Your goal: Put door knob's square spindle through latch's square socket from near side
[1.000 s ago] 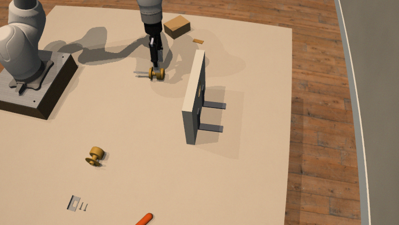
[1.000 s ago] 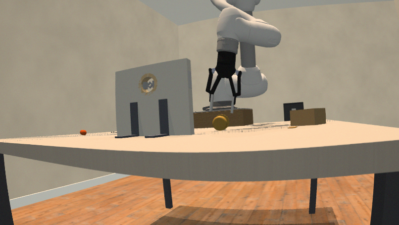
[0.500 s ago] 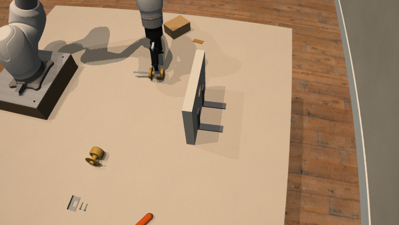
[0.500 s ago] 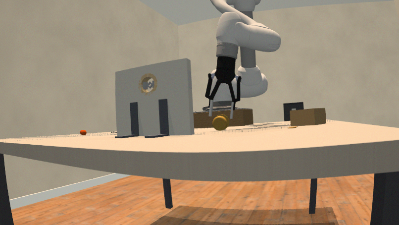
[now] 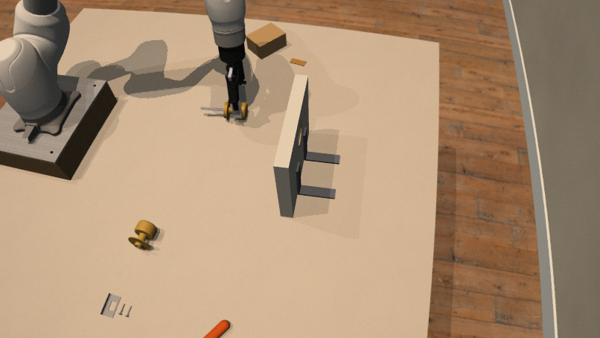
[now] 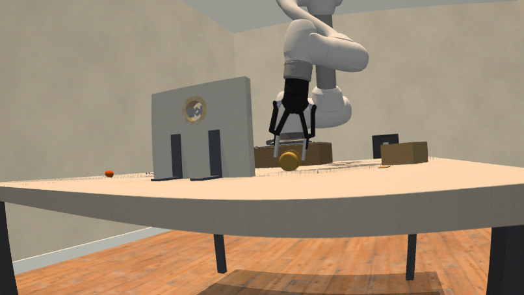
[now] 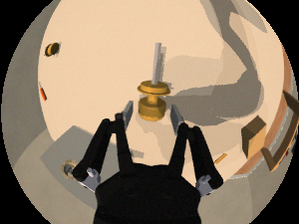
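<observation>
A brass door knob (image 5: 230, 109) (image 6: 289, 161) (image 7: 152, 104) lies on its side on the table, its grey square spindle (image 5: 211, 110) (image 7: 157, 62) pointing away from the door panel. My gripper (image 5: 237, 110) (image 6: 290, 153) (image 7: 151, 108) is open and points straight down, with one finger on each side of the knob's round head. I see a gap between the fingers and the knob. The grey-white wooden door panel (image 5: 289, 138) (image 6: 220, 106) stands upright to the right on two feet. Its latch socket (image 6: 194, 109) sits in a brass ring near the top.
A second brass knob (image 5: 144, 234) lies at the front left. A cardboard box (image 5: 266, 39) (image 6: 403, 153) and a small brown plate (image 5: 298, 61) are at the back. A strike plate (image 5: 110, 304) with screws and an orange handle (image 5: 218, 328) lie near the front edge. The robot base (image 5: 50, 126) stands at the left.
</observation>
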Controlling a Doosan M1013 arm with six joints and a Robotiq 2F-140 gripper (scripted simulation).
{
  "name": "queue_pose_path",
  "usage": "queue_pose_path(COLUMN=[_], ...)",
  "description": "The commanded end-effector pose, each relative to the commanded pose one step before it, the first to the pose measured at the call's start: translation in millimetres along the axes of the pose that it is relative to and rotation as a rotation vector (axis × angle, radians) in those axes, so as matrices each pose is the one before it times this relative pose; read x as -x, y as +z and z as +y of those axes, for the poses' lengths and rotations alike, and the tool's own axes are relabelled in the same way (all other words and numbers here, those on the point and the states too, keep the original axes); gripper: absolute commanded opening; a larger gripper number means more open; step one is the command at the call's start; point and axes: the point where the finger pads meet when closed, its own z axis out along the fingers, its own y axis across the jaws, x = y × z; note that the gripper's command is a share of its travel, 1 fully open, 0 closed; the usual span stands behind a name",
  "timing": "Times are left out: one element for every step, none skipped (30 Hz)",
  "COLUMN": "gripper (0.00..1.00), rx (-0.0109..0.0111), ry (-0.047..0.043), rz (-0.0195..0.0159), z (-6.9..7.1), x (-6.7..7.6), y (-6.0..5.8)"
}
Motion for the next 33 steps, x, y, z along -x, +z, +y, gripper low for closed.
queue_pose_path(gripper=[0.57, 0.57, 0.57, 0.57, 0.57, 0.57, 0.57, 0.57, 0.57, 0.57, 0.57, 0.57, 0.57, 0.57, 0.57, 0.57, 0.57, 0.57, 0.42, 0.42, 0.42, 0.42, 0.42, 0.42, 0.42, 0.42, 0.42, 0.42, 0.42, 0.42, 0.42, 0.42, 0.42], rx=[0.00017, 0.0, 0.0, 0.0, 0.0, 0.0, 0.0, 0.0, 0.0, 0.0, 0.0, 0.0, 0.0, 0.0, 0.0, 0.0, 0.0, 0.0, 0.0, 0.0, 0.0, 0.0, 0.0, 0.0, 0.0, 0.0, 0.0, 0.0, 0.0, 0.0, 0.0, 0.0, 0.0], ry=[0.00002, 0.0, 0.0, 0.0, 0.0, 0.0, 0.0, 0.0, 0.0, 0.0, 0.0, 0.0, 0.0, 0.0, 0.0, 0.0, 0.0, 0.0, 0.0, 0.0, 0.0, 0.0, 0.0, 0.0, 0.0, 0.0, 0.0, 0.0, 0.0, 0.0, 0.0, 0.0, 0.0], rz=[-0.00017, 0.0, 0.0, 0.0, 0.0, 0.0, 0.0, 0.0, 0.0, 0.0, 0.0, 0.0, 0.0, 0.0, 0.0, 0.0, 0.0, 0.0, 0.0, 0.0, 0.0, 0.0, 0.0, 0.0, 0.0, 0.0, 0.0, 0.0, 0.0, 0.0, 0.0, 0.0, 0.0], z=[0.03, 0.0, 0.0, 0.0, 0.0, 0.0, 0.0, 0.0, 0.0, 0.0, 0.0, 0.0, 0.0, 0.0, 0.0, 0.0, 0.0, 0.0, 0.0, 0.0, 0.0, 0.0, 0.0, 0.0, 0.0, 0.0, 0.0, 0.0, 0.0, 0.0, 0.0, 0.0, 0.0], x=[0.06, 0.01, 0.0, 0.0, 0.0, 0.0, 0.0, 0.0, 0.0, 0.0, 0.0, 0.0, 0.0, 0.0, 0.0, 0.0, 0.0, 0.0, 0.0, 0.0, 0.0, 0.0, 0.0, 0.0, 0.0, 0.0, 0.0, 0.0, 0.0, 0.0, 0.0, 0.0, 0.0], y=[5.42, 1.72, 1.34, 0.94, 0.55, 0.0, 0.0, 0.23, 0.04, 0.0, 0.0, 0.0, 0.0, 0.0, 0.0, 0.0, 0.0, 0.0, 0.0, 0.0, 0.0, 0.0, 0.0, 0.0, 0.0, 0.0, 0.0, 0.0, 0.0, 0.0, 0.0, 0.0, 0.0])
